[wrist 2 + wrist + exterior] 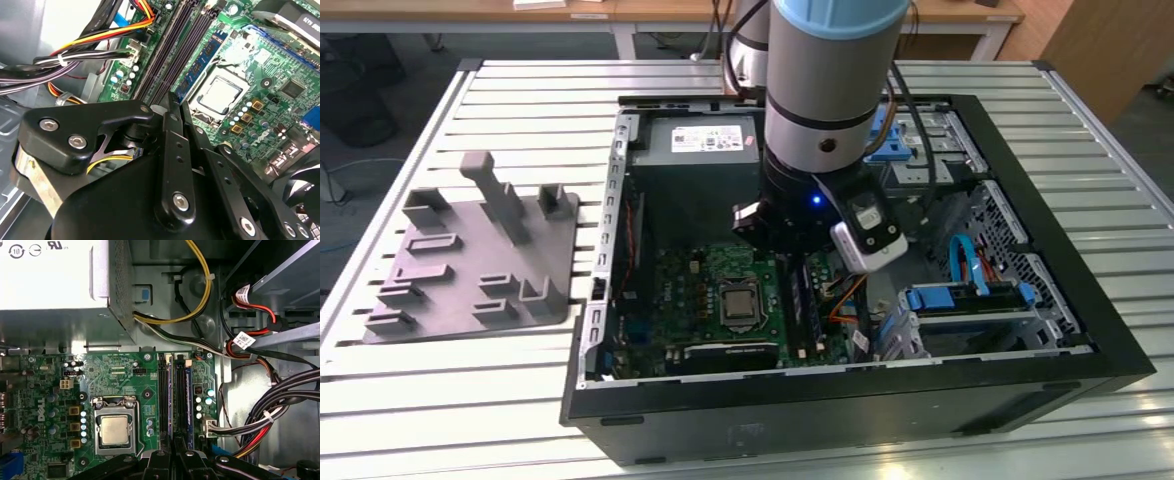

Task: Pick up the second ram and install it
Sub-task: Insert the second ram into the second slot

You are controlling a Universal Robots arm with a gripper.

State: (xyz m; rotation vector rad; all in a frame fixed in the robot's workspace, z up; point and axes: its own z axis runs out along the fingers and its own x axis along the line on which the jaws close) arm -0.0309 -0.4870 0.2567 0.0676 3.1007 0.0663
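Above the motherboard inside the open case, the end effector sits pressed together over the slots, the second ram apparently already standing in one. Uneven pressure could leave it half-seated or tilted.

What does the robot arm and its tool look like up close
The arm is a thick silver-grey cylinder with blue caps and a black band, cables trailing beside it. A small blue light glows near the wrist. The tool is matte black metal: flat linkage bars with silver bolts.
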